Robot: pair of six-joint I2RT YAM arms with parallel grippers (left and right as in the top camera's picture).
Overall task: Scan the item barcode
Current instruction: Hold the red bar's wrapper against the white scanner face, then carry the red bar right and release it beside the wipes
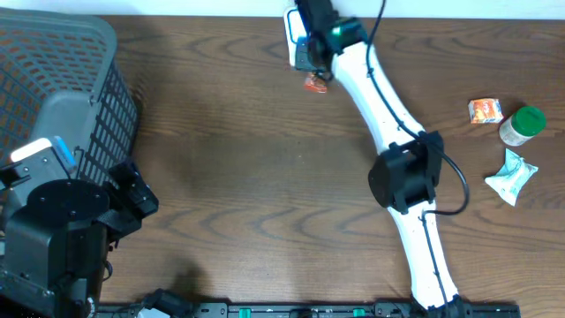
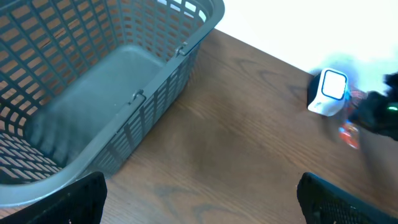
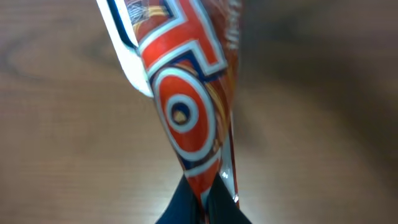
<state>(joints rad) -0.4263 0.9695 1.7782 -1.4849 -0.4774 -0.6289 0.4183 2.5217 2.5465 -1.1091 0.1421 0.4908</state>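
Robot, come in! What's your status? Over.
Left pincer open, empty, near basket. Right pincer shut on red snack packet, beside scanner. Nothing seen in the way. Over.

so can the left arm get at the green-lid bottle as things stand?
Probably not. The green-lid bottle sits at the far right edge, the left gripper is by the basket at far left, and the right arm stretches between them.
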